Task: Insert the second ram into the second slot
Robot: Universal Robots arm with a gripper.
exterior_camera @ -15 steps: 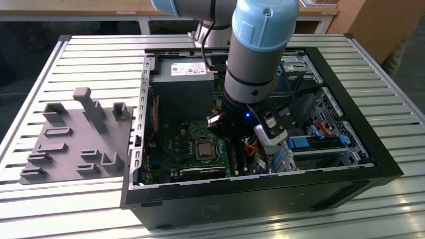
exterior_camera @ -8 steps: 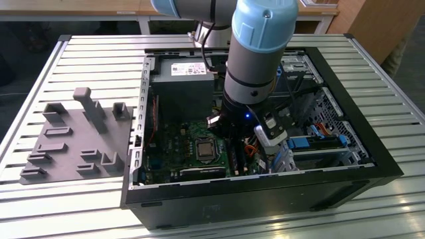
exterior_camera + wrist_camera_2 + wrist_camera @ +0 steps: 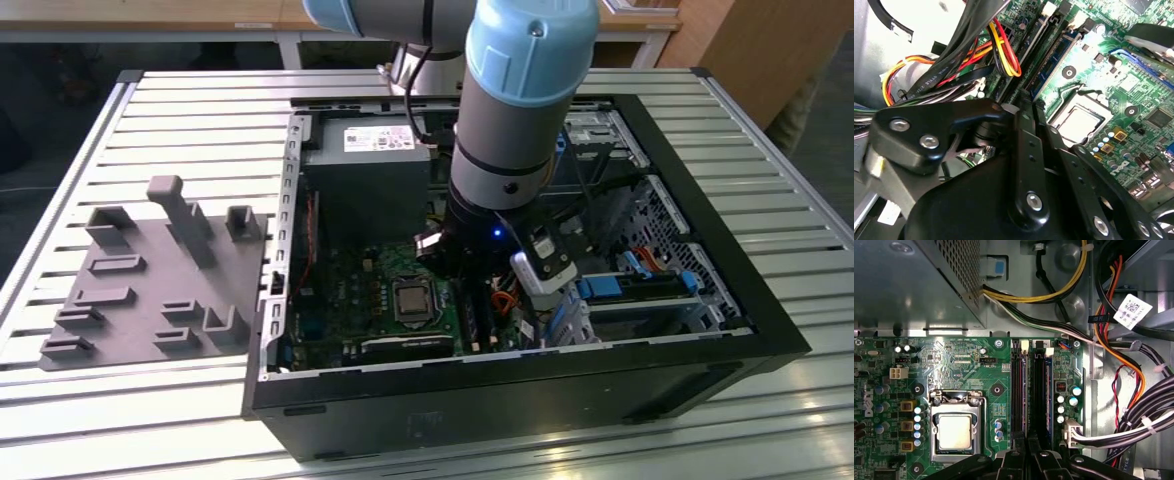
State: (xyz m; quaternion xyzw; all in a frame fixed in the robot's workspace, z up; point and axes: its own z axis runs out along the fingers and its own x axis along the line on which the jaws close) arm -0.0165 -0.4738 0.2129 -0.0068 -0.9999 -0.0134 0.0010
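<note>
My arm reaches down into the open computer case (image 3: 507, 372). The gripper (image 3: 473, 296) (image 3: 1027, 455) (image 3: 1024, 102) hangs just above one end of the two memory slots beside the processor socket (image 3: 954, 432) (image 3: 1076, 122). Its fingers stand shut, with only a thin dark line between them. A thin blue-faced stick (image 3: 1054, 65) (image 3: 1019, 390) stands in the slot nearer the socket. My fingertips line up with the neighbouring dark slot (image 3: 1039, 390) (image 3: 1021, 55) on the cable side. The second ram is hidden: I cannot tell whether it sits between my fingers or in that slot.
Bundles of black, red and yellow cables (image 3: 1134, 390) (image 3: 969, 60) run close beside the slots. The grey power supply (image 3: 367, 170) (image 3: 904, 280) fills the case's far left corner. Blue drive-bay clips (image 3: 627, 285) sit at the exterior view's right. A grey fixture plate (image 3: 147, 290) lies outside the case.
</note>
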